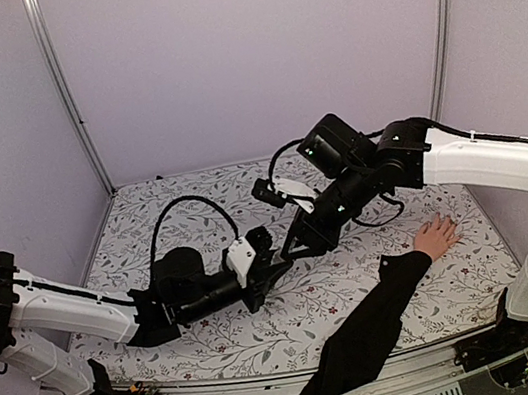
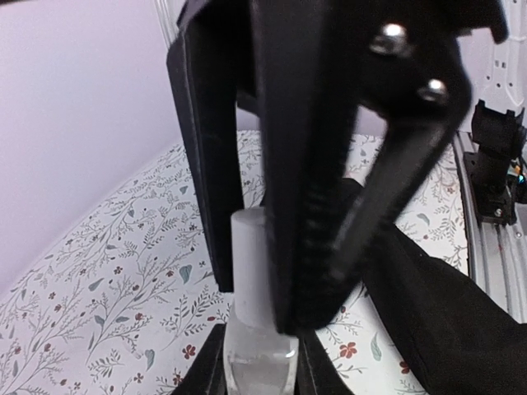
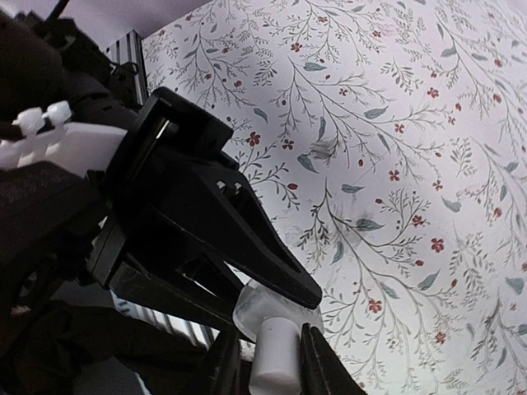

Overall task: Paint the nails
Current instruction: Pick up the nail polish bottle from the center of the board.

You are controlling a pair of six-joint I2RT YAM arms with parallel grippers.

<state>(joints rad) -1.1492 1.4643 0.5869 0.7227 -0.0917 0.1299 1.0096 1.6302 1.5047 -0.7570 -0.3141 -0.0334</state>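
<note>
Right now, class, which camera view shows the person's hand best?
The top external view: the hand lies spread flat on the table. The left wrist view shows mainly its black sleeve; the right wrist view shows no hand that can be made out.

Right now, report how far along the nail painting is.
Done: nothing that shows. The hand lies spread, apart from both arms; its nails are too small to judge.
In hand: the left gripper is shut on the bottle, and the right gripper straddles the white cap, which is not yet off.
Left: open the bottle, reach the hand and paint every nail.
</note>
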